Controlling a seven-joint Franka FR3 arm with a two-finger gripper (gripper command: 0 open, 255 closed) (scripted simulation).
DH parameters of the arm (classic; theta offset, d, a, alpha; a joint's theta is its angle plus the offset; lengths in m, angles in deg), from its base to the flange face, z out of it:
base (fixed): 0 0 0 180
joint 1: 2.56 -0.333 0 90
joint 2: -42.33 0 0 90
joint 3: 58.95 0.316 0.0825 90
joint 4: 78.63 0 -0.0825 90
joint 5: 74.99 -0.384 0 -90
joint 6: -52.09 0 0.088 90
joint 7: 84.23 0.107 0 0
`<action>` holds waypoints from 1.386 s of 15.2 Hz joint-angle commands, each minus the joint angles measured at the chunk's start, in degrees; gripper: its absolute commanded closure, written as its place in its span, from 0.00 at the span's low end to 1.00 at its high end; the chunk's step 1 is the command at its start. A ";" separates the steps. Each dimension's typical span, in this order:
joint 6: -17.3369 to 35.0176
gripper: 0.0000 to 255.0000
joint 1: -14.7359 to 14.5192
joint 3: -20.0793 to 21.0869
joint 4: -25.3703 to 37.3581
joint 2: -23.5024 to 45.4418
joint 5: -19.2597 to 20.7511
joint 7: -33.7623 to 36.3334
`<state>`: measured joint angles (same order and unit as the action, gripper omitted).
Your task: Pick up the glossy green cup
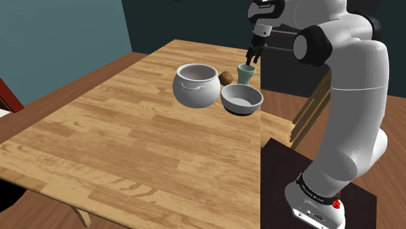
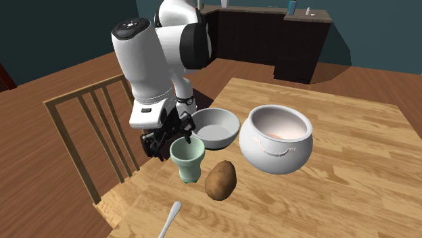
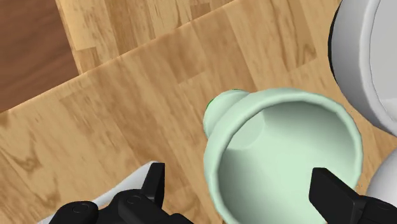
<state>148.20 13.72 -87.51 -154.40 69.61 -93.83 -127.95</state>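
Now hanging right over the pale green cup [image 1: 246, 73] with the gripper [image 3: 238, 177] spread open, one finger outside the rim, the other seemingly at the far rim, hard to say; nothing clasped. Standing upright near the table [image 1: 130, 149] edge, just beside the bowl [image 1: 242, 99] and potato [image 1: 226, 78], pot [image 1: 195, 84] near.
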 commanded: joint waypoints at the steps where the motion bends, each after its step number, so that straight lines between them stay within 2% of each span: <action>1: 0.02 0.00 0.93 0.27 1.71 1.98 -0.79 -0.56; 9: 4.82 0.00 0.30 0.48 -2.99 2.27 -1.13 -1.41; 10: 4.91 1.00 0.28 0.45 -3.21 2.13 -1.10 -1.47; 19: 4.82 1.00 0.30 0.48 -2.98 2.27 -1.14 -1.41; 21: 3.41 1.00 0.45 0.40 -1.69 2.10 -0.98 -1.14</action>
<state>152.04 14.20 -87.07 -156.33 71.93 -94.91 -129.20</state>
